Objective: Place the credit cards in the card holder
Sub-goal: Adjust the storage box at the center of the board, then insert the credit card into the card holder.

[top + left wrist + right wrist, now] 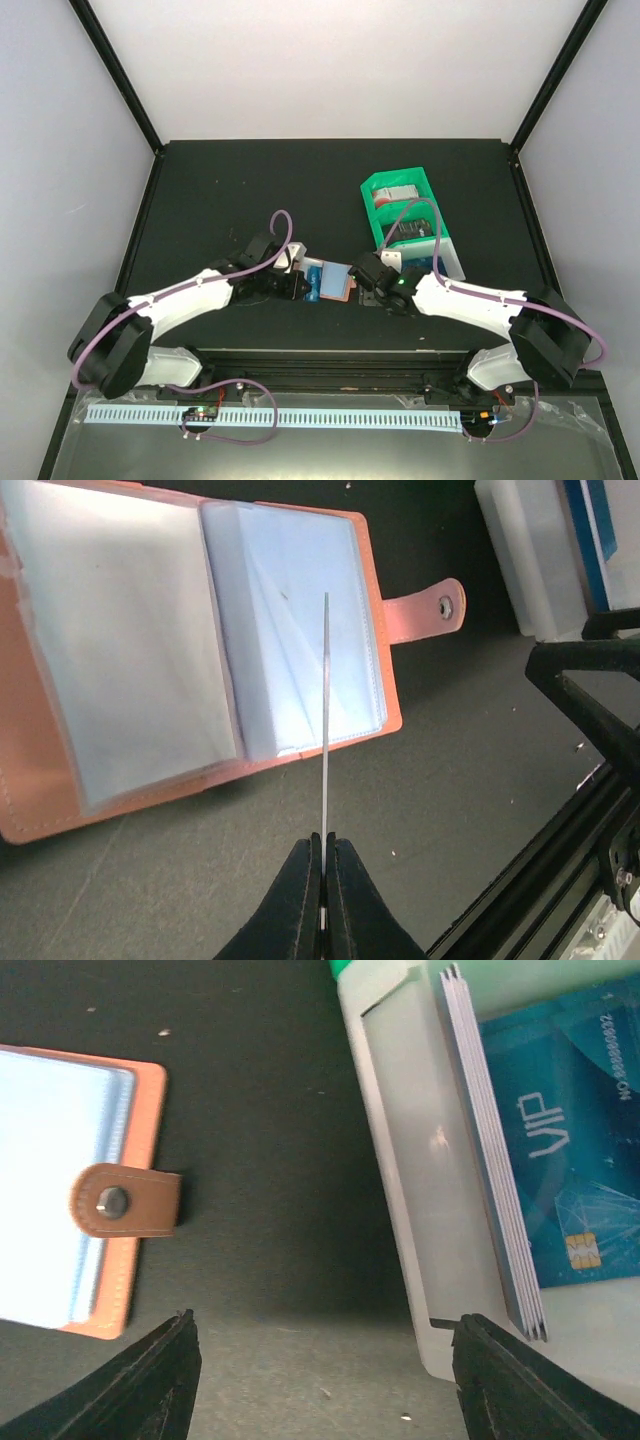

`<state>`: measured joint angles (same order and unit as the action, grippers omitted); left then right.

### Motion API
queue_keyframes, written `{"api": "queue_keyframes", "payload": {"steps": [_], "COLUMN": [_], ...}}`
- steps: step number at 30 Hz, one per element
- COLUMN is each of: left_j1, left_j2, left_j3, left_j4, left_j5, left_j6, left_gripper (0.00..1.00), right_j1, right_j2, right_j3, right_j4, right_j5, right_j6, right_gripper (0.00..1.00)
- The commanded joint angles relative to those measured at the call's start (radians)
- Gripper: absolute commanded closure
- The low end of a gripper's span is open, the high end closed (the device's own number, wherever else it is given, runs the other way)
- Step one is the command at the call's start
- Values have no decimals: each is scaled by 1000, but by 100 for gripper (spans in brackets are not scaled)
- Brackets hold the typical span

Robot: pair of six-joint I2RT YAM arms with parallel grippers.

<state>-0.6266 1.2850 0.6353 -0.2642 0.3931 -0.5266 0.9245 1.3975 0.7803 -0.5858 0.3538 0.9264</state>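
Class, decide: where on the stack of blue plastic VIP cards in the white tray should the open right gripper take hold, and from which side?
Probably the exposed edge of the stack of blue plastic VIP cards, coming from the bare strip of the white tray beside it, where the card edges show free for the open right gripper.

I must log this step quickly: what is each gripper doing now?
Left gripper: closed on a credit card, seen edge-on.
Right gripper: open, holding nothing.
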Motion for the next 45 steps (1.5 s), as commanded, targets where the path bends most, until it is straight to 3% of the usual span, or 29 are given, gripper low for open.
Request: {"api": "queue_keyframes", "payload": {"steps": [1, 9, 13, 20, 26, 40, 45], "left_j1": [24, 87, 110, 111, 113, 123, 137], "left_j2": [80, 196, 246, 316, 355, 335, 371], "left_j3": [103, 192, 198, 203, 213, 142, 116], "left_j4": [13, 8, 19, 82, 49, 108, 149], "left_j5": [8, 46, 88, 232, 167, 184, 256], "left_j6": [53, 71, 74, -13, -54, -252, -306], "left_gripper": [99, 98, 98, 98, 98, 98, 98], "right_j1": [-10, -7, 14, 43, 45, 44, 45], "right_j2": [-6, -61, -12, 171, 286, 385, 388], "right_j3": [2, 23, 75, 190, 258, 239, 227], "right_j4": [-82, 10, 49, 62, 35, 57, 56], "right_j5": [62, -60, -93, -98, -38, -16, -24], "right_j6": [37, -38, -76, -118, -94, -62, -42], "right_gripper": [30, 39, 39, 38, 39, 43, 44]}}
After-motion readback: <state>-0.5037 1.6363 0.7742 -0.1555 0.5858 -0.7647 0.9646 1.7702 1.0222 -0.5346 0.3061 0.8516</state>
